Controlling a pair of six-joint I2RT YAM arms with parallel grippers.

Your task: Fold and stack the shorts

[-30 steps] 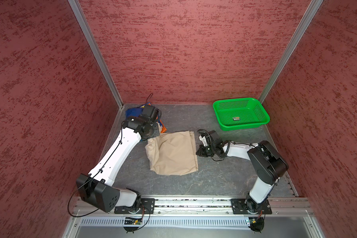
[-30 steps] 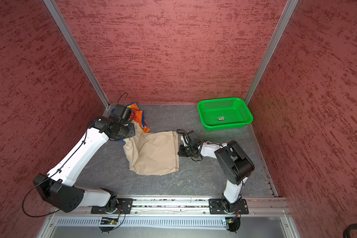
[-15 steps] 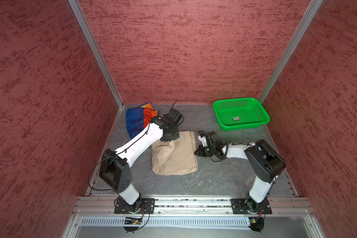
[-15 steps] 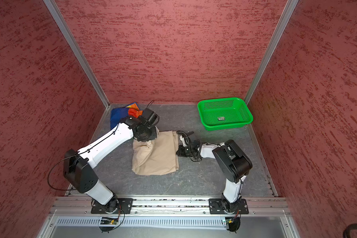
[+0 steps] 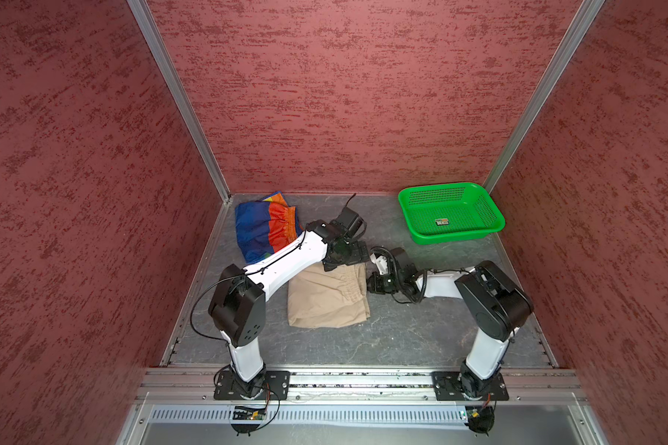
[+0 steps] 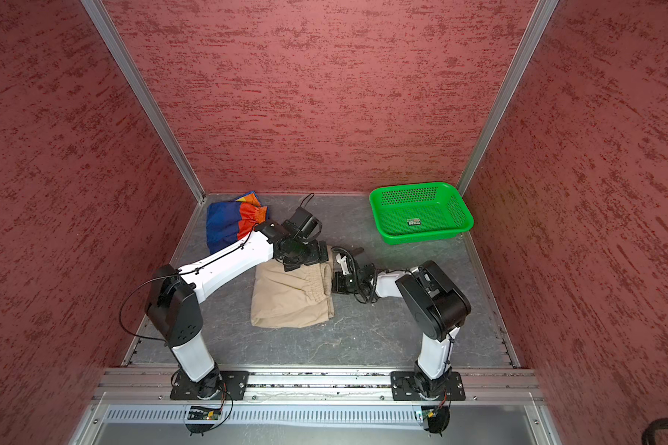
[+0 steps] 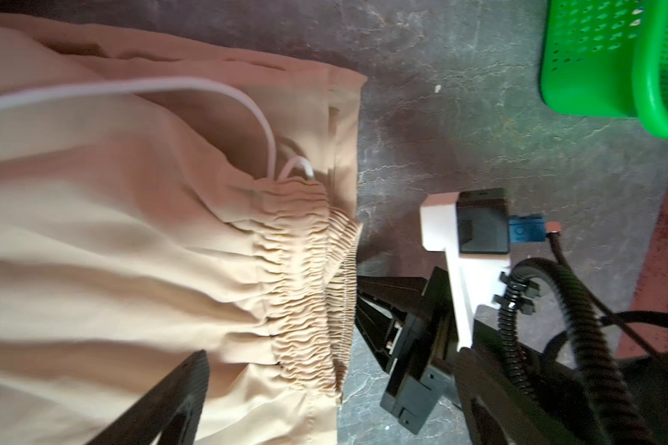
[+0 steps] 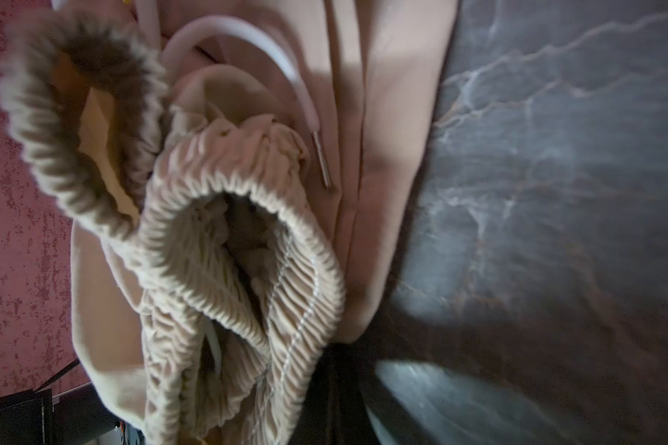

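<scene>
Basket (image 5: 456, 235) at the far right corner of the tabletop (image 5: 402, 339) holds a tag (image 5: 442, 222); left gripper (image 5: 346, 257) gapes empty above beige shorts (image 5: 324, 300), right gripper (image 5: 370, 286) pinches their waistband (image 7: 309, 277); front edge open.

Drawstring shorts (image 5: 324, 300) at centre; second shorts (image 5: 259, 227) behind, leftward; basket (image 5: 456, 237) behind, rightward

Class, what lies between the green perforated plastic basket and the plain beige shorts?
The right end effector, shut on the plain beige shorts, then bare tabletop, in both top views.
</scene>
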